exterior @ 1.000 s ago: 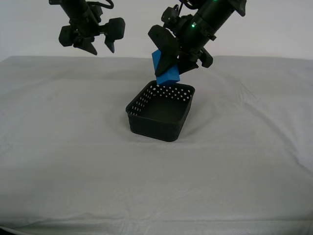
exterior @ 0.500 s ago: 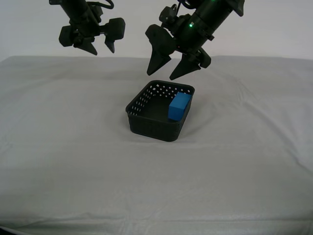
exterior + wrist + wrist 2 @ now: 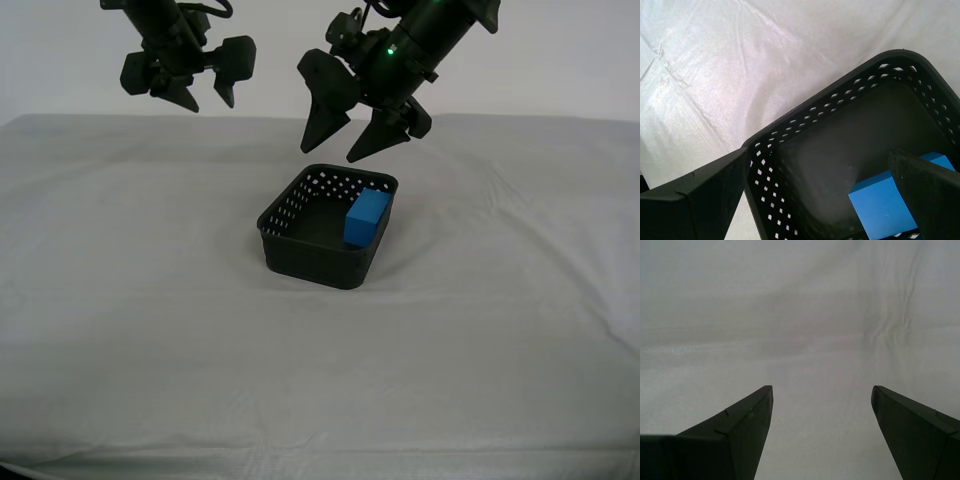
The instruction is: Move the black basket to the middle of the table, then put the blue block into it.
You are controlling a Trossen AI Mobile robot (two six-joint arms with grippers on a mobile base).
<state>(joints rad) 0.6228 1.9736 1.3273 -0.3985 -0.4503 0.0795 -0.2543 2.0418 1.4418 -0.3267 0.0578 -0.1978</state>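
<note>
The black basket sits near the middle of the table. The blue block lies inside it, leaning against the wall on the exterior view's right. My first gripper hangs open and empty just above the basket's far rim. In the first wrist view the basket and the block show between its open fingers. My second gripper is open and empty, raised high at the exterior view's upper left. Its wrist view shows only cloth between the fingers.
The grey-white cloth covers the table all round the basket, with light wrinkles. The table's front edge runs along the bottom of the exterior view. A pale wall stands behind the table.
One second ago my first gripper held the blue block above the basket. It opened and the block dropped into the basket. Since half a second ago nothing has moved.
</note>
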